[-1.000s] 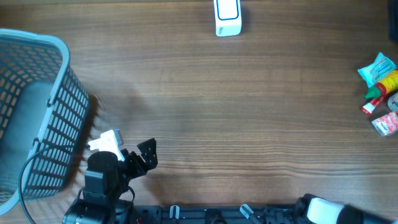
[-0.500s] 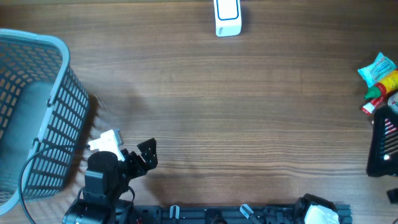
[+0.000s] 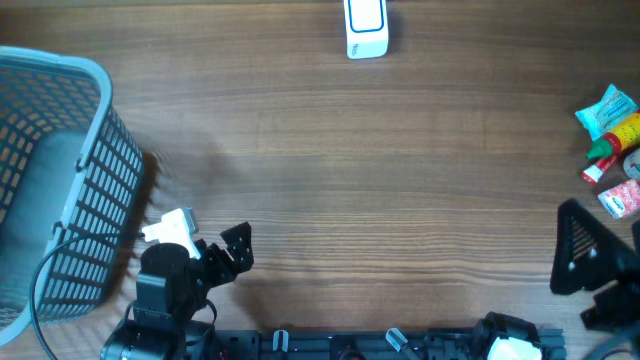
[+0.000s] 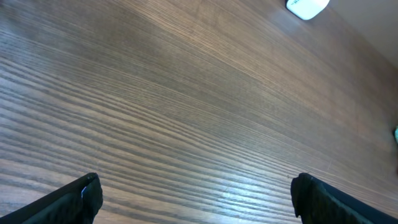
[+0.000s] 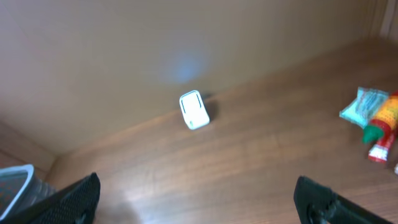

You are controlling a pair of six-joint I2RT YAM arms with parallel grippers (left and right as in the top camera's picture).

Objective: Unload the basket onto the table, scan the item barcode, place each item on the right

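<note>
Left gripper (image 4: 199,204) and right gripper (image 5: 200,202): jaws wide apart, both empty. 5 candidate items lie clustered at the table's right edge, near the right arm, among them teal foil packet (image 3: 606,108), red-and-yellow sauce bottle (image 3: 615,140), pink packet (image 3: 622,197). White box-shaped barcode scanner (image 3: 366,28) stands at the far edge, well apart.

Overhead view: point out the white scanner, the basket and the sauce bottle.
white scanner (image 3: 366,28): overhead view, centre of its top face.
basket (image 3: 100,178): overhead view, on its mesh side wall.
sauce bottle (image 3: 622,133): overhead view, on its yellow label.
</note>
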